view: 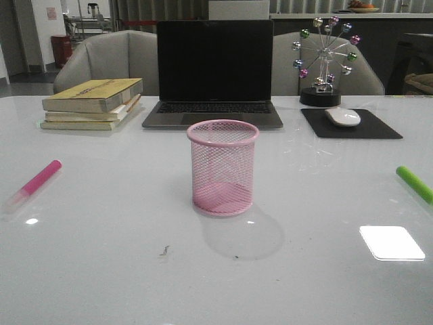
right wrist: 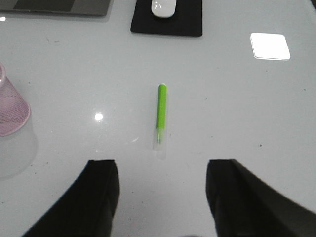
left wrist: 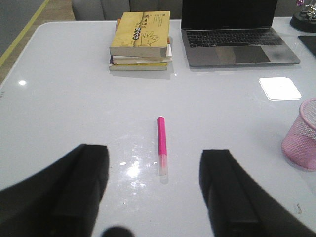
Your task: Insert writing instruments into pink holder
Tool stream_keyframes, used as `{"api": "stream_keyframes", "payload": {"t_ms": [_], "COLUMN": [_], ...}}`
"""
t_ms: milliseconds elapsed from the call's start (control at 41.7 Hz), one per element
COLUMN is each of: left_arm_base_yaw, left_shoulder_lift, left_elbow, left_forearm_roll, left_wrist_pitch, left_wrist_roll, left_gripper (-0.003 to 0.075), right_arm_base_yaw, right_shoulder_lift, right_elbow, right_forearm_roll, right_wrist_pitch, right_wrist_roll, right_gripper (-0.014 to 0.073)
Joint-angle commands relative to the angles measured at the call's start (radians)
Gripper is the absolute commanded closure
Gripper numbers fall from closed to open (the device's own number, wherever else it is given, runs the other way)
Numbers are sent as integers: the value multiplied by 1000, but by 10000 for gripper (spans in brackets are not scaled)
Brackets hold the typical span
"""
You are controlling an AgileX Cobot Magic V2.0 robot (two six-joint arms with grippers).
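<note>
Pink holder (view: 222, 168) upright and empty at the middle of the white worktop (view: 101, 271), in front of the laptop (view: 214, 71). Magenta marker (view: 34, 186) flat at the far left, pale cap toward the near edge; green marker (view: 415, 183) flat at the far right; both well apart from the holder. Left gripper (left wrist: 154, 197) spread wide above the magenta marker, touching nothing. Right gripper (right wrist: 162, 197) likewise spread, above the green marker. Stacked books (view: 93, 103) back left, mouse (view: 343, 116) on black pad (view: 352, 124) back right.
</note>
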Motion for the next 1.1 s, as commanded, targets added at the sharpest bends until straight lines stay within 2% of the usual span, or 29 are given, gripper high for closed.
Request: {"api": "stream_keyframes", "payload": {"t_ms": [0, 144, 360, 719, 839, 1079], "left_arm_base_yaw": [-7, -7, -23, -333, -380, -393], "left_shoulder_lift": [26, 47, 90, 166, 173, 173], "left_elbow": [-31, -31, -31, -31, -31, -31], "left_forearm_roll": [-1, -1, -6, 3, 3, 3], "left_wrist_pitch": [-72, -83, -88, -140, -138, -138], "left_wrist_roll": [-9, -9, 6, 10, 10, 10], "left_gripper": [188, 199, 211, 211, 211, 211], "right_arm_base_yaw": [-6, -9, -11, -39, -36, -36], "right_shoulder_lift": [59, 180, 413, 907, 1037, 1228], "right_elbow": [-27, -33, -63, -362, -473, -651], "right_forearm_roll": [-13, -13, -11, 7, 17, 19], "right_wrist_pitch": [-68, -91, -165, -157, -111, -17], "right_wrist_roll": [-5, 40, 40, 40, 20, -25], "right_gripper": [67, 67, 67, 67, 67, 67]}}
